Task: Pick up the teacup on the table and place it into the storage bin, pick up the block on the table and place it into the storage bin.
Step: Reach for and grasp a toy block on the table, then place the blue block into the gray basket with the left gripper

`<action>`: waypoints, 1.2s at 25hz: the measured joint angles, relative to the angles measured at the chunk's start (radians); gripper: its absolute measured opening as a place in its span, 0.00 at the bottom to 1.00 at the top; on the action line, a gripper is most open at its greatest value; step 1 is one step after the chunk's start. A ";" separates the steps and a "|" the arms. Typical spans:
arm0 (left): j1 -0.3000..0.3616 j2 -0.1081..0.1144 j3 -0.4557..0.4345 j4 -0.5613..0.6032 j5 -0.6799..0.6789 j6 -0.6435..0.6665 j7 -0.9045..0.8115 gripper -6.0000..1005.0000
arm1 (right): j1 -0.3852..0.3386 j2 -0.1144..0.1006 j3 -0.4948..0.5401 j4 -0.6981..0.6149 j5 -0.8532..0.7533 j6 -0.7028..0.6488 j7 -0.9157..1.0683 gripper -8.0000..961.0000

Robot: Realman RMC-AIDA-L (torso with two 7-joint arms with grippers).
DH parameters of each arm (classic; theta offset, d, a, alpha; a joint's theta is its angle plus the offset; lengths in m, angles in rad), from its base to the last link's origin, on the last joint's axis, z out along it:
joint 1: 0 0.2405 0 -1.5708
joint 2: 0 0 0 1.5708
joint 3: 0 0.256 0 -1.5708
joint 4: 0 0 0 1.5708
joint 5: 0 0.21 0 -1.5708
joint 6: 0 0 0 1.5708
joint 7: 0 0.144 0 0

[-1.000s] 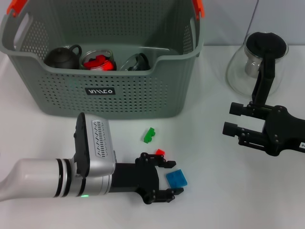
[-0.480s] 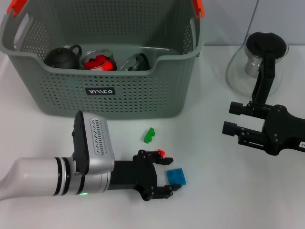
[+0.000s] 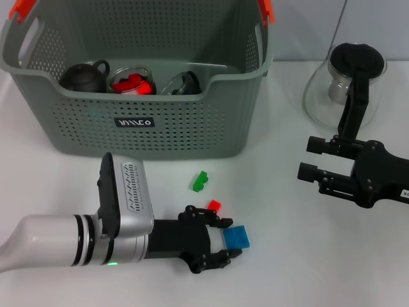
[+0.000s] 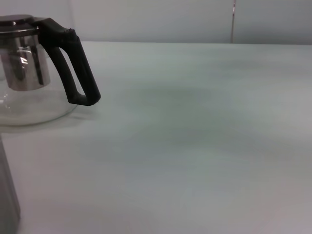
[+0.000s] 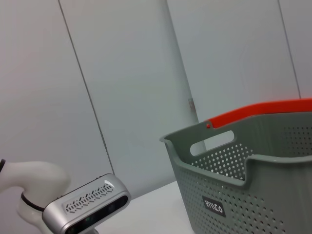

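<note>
My left gripper lies low on the table in the head view, open, one finger on each side of a blue block that rests on the table. A small red block sits just beyond the fingers, and a green block lies farther toward the storage bin. This grey perforated bin holds a dark teacup, a glass holding something red and another clear piece. My right gripper hovers open and empty at the right.
A glass pot with a black lid and handle stands behind the right gripper; the left wrist view shows this pot too. The right wrist view shows the bin and my left arm.
My left gripper has come down slightly with the blue block still between its fingers, and the finger gap has narrowed a little. The right arm has not moved.
</note>
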 joint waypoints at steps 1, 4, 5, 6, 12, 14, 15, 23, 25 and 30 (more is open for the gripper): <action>0.000 0.000 -0.002 0.000 0.000 0.000 0.000 0.56 | 0.001 0.000 0.000 0.000 -0.001 0.000 0.000 0.70; 0.001 0.000 0.000 0.000 0.000 -0.001 0.000 0.53 | 0.002 0.000 0.000 0.000 -0.002 0.000 0.000 0.70; 0.001 0.000 0.001 -0.001 0.000 -0.001 0.000 0.51 | 0.002 0.000 0.000 0.000 -0.002 0.000 0.000 0.70; 0.001 0.000 0.002 -0.001 0.000 -0.001 0.000 0.49 | 0.002 0.000 0.000 0.000 -0.002 0.000 0.000 0.70; 0.000 0.000 0.002 0.004 0.000 0.009 -0.004 0.44 | -0.001 0.000 0.000 0.000 -0.001 0.000 0.000 0.70; 0.002 0.000 -0.003 0.009 -0.001 0.015 -0.006 0.43 | -0.002 0.000 0.000 0.000 -0.001 -0.001 0.000 0.70; 0.003 0.000 -0.006 0.011 -0.003 0.021 -0.006 0.43 | -0.002 0.000 0.000 0.000 -0.001 -0.001 0.000 0.70; 0.054 0.043 -0.092 0.091 0.013 0.232 -0.064 0.41 | -0.006 0.000 0.000 0.000 0.000 -0.002 0.000 0.70; 0.076 0.067 -0.135 0.134 0.031 0.322 -0.115 0.41 | -0.007 0.000 0.000 0.000 0.001 -0.002 0.000 0.70; 0.112 0.112 -0.449 0.270 0.046 0.587 -0.257 0.41 | -0.007 -0.002 0.000 0.000 0.001 -0.003 0.000 0.70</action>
